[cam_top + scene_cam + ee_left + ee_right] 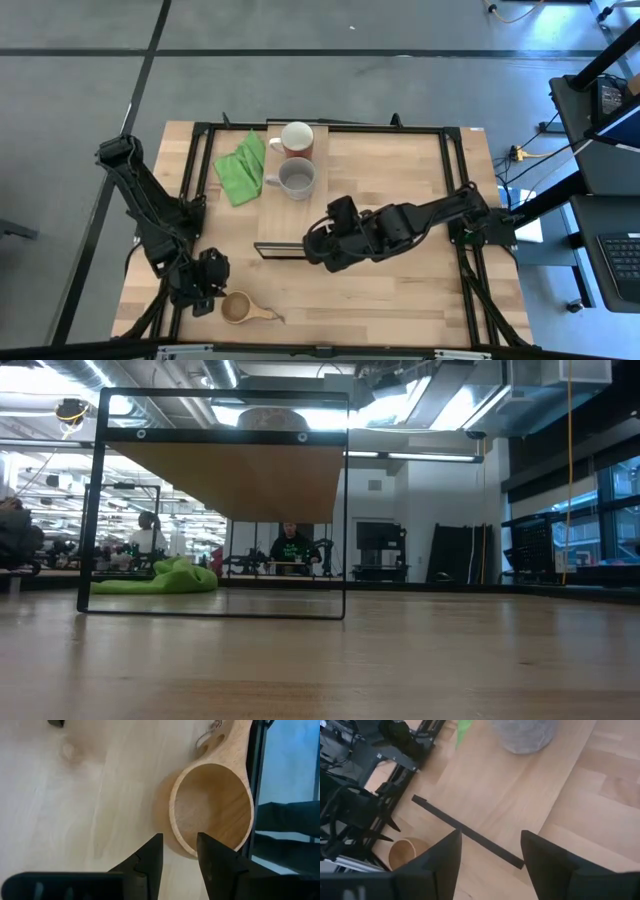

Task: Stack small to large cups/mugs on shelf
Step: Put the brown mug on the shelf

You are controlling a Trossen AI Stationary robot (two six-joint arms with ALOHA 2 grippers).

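Note:
The small brown wooden cup (238, 308) stands upright on the table near its front edge, its stub handle (268, 315) pointing right. My left gripper (207, 290) is open right beside it on its left. In the left wrist view (179, 857) the cup's near wall (182, 845) shows between the fingers. The red mug (295, 138) and the grey mug (297, 178) stand on the light-wood shelf (300, 220). My right gripper (318, 245) is open and empty above the shelf's dark front edge (470, 837). My left gripper comes at the wooden cup's rim on its left side (182, 845), slanting down, one finger (152, 860) outside the wall and one (210, 860) in line with the hollow. I cannot tell whether either finger touches the cup, which stands on the table.
A green cloth (240, 165) lies on the table left of the shelf. A black frame (455, 190) runs around the table. In the low view the shelf's plank (240, 480) sits raised on a thin black frame (345, 510). Bare tabletop lies right of the shelf.

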